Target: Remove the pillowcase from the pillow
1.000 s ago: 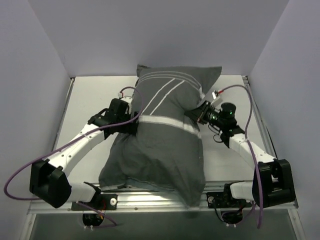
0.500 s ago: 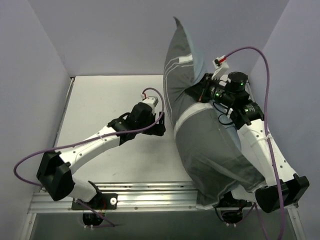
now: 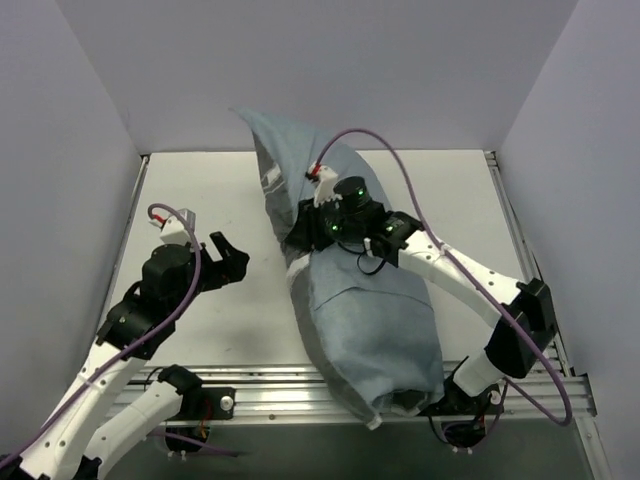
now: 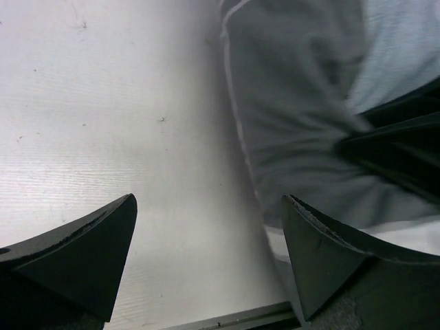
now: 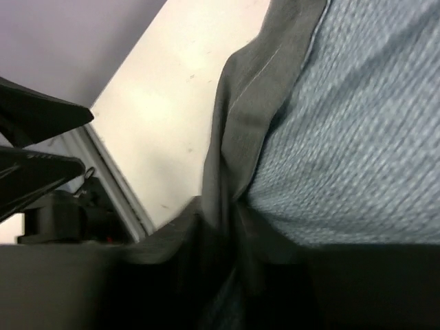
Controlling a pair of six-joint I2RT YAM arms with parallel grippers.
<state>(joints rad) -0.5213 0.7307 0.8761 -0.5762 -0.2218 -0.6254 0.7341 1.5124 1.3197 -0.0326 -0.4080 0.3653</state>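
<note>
The pillowcase point(image 3: 370, 320) lies as a loose bundle in the middle of the table, its lighter blue-grey side up, with one end lifted toward the back wall. My right gripper point(image 3: 303, 228) is easing open on a dark fold of it near that raised end. In the right wrist view the pillowcase point(image 5: 371, 124) fills the right side, and a fold runs down into the right gripper point(image 5: 227, 227). No pillow is in view. My left gripper point(image 3: 228, 262) hangs open to the left, clear of the cloth. Between the left gripper's point(image 4: 209, 198) fingers lies bare table, with the striped pillowcase point(image 4: 295, 103) beyond.
The white table point(image 3: 210, 190) is boxed in by pale walls on three sides. A metal rail point(image 3: 280, 395) runs along its near edge, and the bundle's lower end hangs over it. Purple cables loop off both arms.
The right gripper swung the bundle from the right wall back to the middle, and the lighter side now faces up. The left arm drew back toward the near left and stayed open.
</note>
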